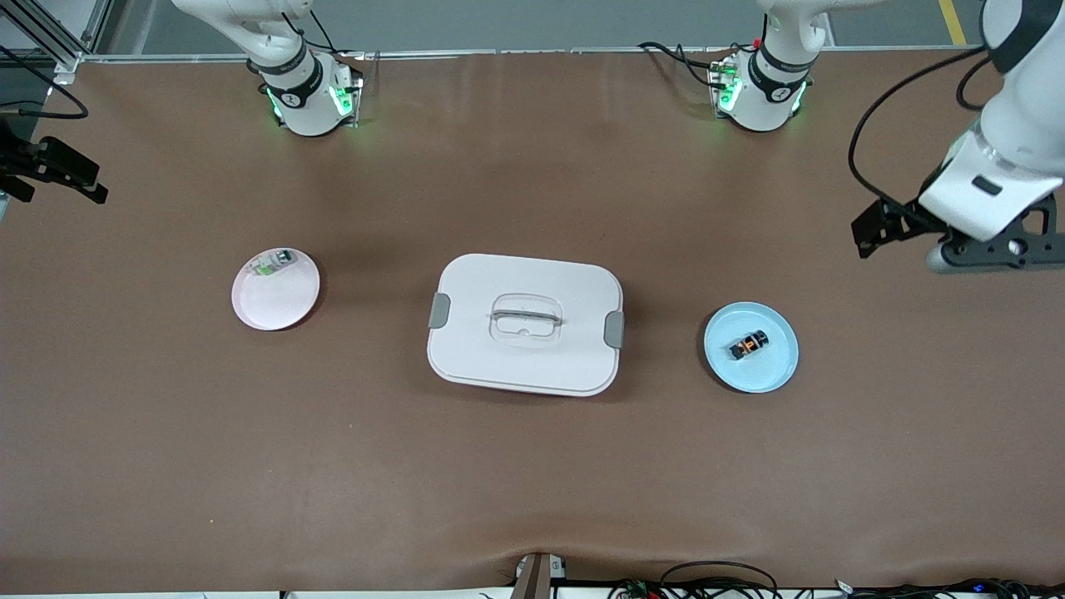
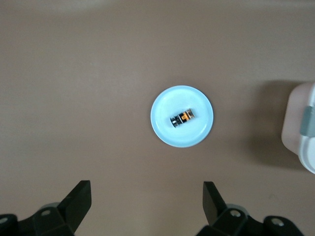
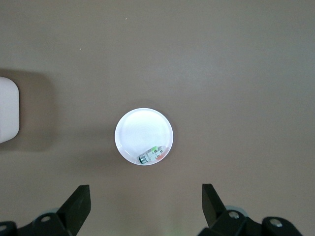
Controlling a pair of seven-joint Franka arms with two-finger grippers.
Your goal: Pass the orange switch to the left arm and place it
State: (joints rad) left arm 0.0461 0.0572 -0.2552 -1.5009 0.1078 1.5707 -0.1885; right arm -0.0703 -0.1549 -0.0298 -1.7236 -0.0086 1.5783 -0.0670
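Observation:
The orange switch (image 1: pixel 749 344), a tiny black block with an orange part, lies on a light blue plate (image 1: pixel 775 368) toward the left arm's end of the table. It also shows in the left wrist view (image 2: pixel 182 117), in the middle of the plate (image 2: pixel 167 133). The white lidded box (image 1: pixel 499 358) stands in the table's middle. My left gripper (image 2: pixel 146 191) is open and empty, high over the table beside the blue plate; its hand shows in the front view (image 1: pixel 990 248). My right gripper (image 3: pixel 145 192) is open and empty, high over the right arm's end.
A pale pink plate (image 1: pixel 279 308) lies toward the right arm's end and holds a small green-and-white component (image 1: pixel 274 264), which also shows in the right wrist view (image 3: pixel 151 155). A corner of the box shows in each wrist view (image 2: pixel 298 128) (image 3: pixel 7 110). Cables lie along the table's near edge.

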